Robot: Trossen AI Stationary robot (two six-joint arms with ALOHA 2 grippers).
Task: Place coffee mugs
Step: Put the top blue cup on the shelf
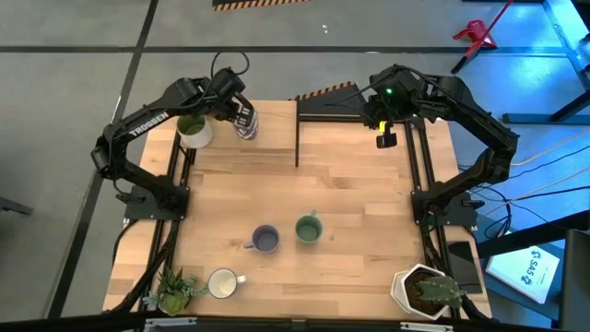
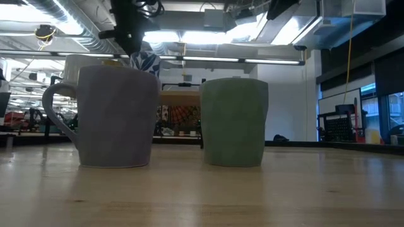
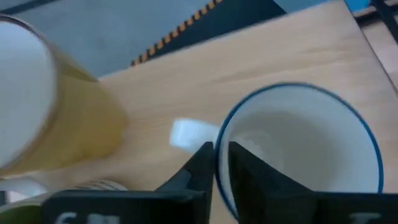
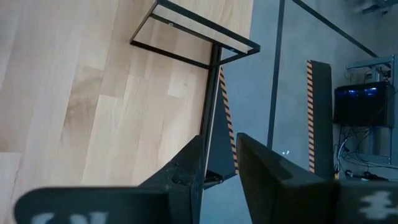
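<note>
Nearest your low camera stand the purple-blue mug (image 2: 113, 116) and, to its right, the sage green mug (image 2: 235, 122), both upright mid-bench, apart; a white mug (image 1: 222, 283) waits near the front edge by a small plant (image 1: 173, 290). At the far left corner your left tool (image 1: 241, 118) straddles the rim of a blue-rimmed white mug (image 3: 298, 149), one finger inside, one outside, narrowly parted; I judge it a rim pinch being let go, beside the yellow mug (image 3: 46, 118). Your right tool (image 4: 219, 158) hangs over the far right edge, slightly open, holding nothing.
</note>
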